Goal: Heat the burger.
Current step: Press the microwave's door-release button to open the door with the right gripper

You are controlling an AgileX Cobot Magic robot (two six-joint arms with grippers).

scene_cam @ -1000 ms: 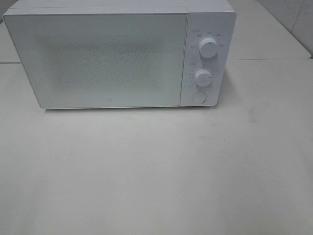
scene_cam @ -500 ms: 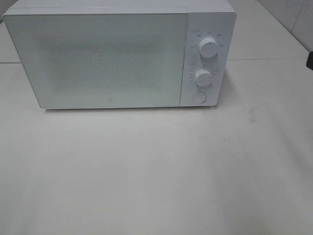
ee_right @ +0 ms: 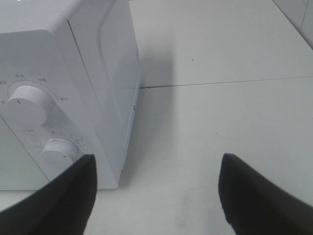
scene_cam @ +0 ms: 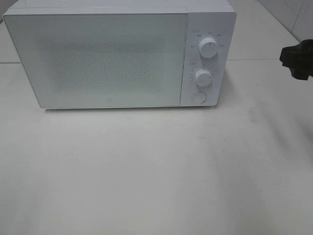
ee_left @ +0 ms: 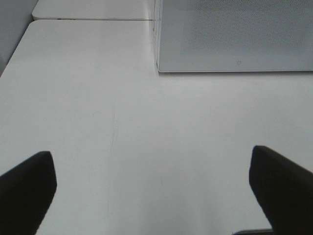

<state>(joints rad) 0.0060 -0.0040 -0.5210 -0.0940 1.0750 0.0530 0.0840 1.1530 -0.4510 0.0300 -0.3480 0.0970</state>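
Exterior high shows the white microwave point(scene_cam: 117, 56), door closed, on the desk point(scene_cam: 146, 171), the right end effector point(scene_cam: 296, 59) off to its right with fingers spread on nothing, the left wrist view shows the left end effector point(ee_left: 151, 191) wide apart and empty above the desk, and where the burger is I cannot tell.

Pale matte counter point(scene_cam: 146, 171) with a seam point(scene_cam: 259, 59) near the back; tiled wall point(scene_cam: 301, 17) beyond the far right corner; soft, even light.

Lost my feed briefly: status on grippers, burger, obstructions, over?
Left gripper open, empty. Right gripper open, empty, right of microwave. Door shut; burger not in view. No obstruction seen.
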